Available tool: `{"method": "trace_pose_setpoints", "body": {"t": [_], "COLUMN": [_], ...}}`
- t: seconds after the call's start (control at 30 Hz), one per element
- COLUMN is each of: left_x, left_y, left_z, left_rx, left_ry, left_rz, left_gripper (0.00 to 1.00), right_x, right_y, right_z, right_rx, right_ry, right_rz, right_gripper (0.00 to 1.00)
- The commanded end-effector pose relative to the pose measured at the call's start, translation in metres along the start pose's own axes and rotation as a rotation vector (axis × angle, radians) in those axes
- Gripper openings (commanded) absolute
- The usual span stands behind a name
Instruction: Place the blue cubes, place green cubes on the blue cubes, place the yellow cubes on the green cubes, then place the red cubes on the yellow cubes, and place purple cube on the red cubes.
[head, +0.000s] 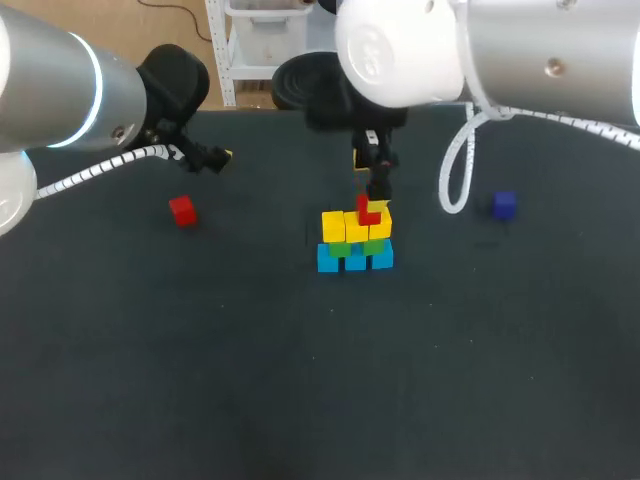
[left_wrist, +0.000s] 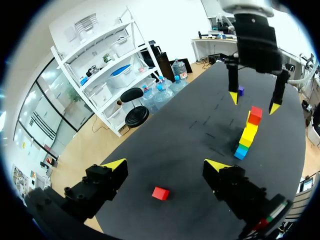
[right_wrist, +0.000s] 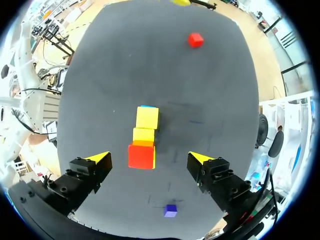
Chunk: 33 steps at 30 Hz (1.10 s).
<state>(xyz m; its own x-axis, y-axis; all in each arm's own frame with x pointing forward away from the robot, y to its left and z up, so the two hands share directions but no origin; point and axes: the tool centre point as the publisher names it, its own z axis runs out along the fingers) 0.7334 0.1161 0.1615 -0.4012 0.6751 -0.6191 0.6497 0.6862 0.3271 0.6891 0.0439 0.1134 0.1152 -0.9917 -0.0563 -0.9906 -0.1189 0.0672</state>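
Note:
A stack stands mid-table: blue cubes (head: 355, 259) at the base, green cubes (head: 350, 247) on them, yellow cubes (head: 345, 225) above, and one red cube (head: 368, 211) on top at the right end. My right gripper (head: 378, 178) hangs open just above that red cube (right_wrist: 140, 155), whose sides are clear of both fingers (right_wrist: 200, 160). A second red cube (head: 182, 211) lies loose at the left. My left gripper (head: 215, 157) is open and empty behind it, with that red cube (left_wrist: 160, 193) on the table under and ahead of its fingers. The purple cube (head: 504, 205) sits alone at the right.
A white coiled cable (head: 455, 170) hangs from my right arm between the stack and the purple cube. The table (head: 300, 400) is dark, with open surface in front of the stack.

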Motion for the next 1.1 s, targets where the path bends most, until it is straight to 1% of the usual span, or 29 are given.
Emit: {"method": "trace_pose_setpoints", "body": {"t": [0.03,0.1,0.2,0.27,0.53,0.63,0.77,0.87,0.97,1.1], "left_x": [0.0,0.0,0.0,0.0,0.0,0.0,0.0,0.0,0.0,0.0], "left_y": [0.001,0.001,0.001,0.001,0.001,0.001,0.001,0.001,0.001,0.001], "left_z": [0.0,0.0,0.0,0.0,0.0,0.0,0.0,0.0,0.0,0.0], "left_rx": [0.003,0.003,0.003,0.003,0.003,0.003,0.003,0.003,0.003,0.003], "left_ry": [-0.002,-0.002,-0.002,-0.002,-0.002,-0.002,-0.002,-0.002,-0.002,-0.002], "left_rz": [0.001,0.001,0.001,0.001,0.001,0.001,0.001,0.001,0.001,0.001], "left_gripper": [1.0,1.0,1.0,1.0,1.0,1.0,1.0,1.0,1.0,1.0], "right_x": [0.012,0.016,0.024,0.03,0.043,0.044,0.047,0.052,0.062,0.078], "right_y": [0.015,0.014,0.011,0.006,-0.021,-0.033,-0.046,-0.053,-0.064,-0.066], "right_z": [-0.014,-0.023,-0.032,-0.034,-0.047,-0.054,-0.064,-0.067,-0.067,-0.069], "right_rx": [0.108,0.154,0.214,0.227,0.325,0.362,0.411,0.419,0.418,0.42], "right_ry": [-0.048,-0.068,-0.069,-0.08,-0.065,-0.084,-0.142,-0.188,-0.192,-0.202], "right_rz": [0.017,0.028,0.047,0.06,0.063,0.066,0.089,0.116,0.143,0.182], "right_gripper": [1.0,1.0,1.0,1.0,1.0,1.0,1.0,1.0,1.0,1.0]}}
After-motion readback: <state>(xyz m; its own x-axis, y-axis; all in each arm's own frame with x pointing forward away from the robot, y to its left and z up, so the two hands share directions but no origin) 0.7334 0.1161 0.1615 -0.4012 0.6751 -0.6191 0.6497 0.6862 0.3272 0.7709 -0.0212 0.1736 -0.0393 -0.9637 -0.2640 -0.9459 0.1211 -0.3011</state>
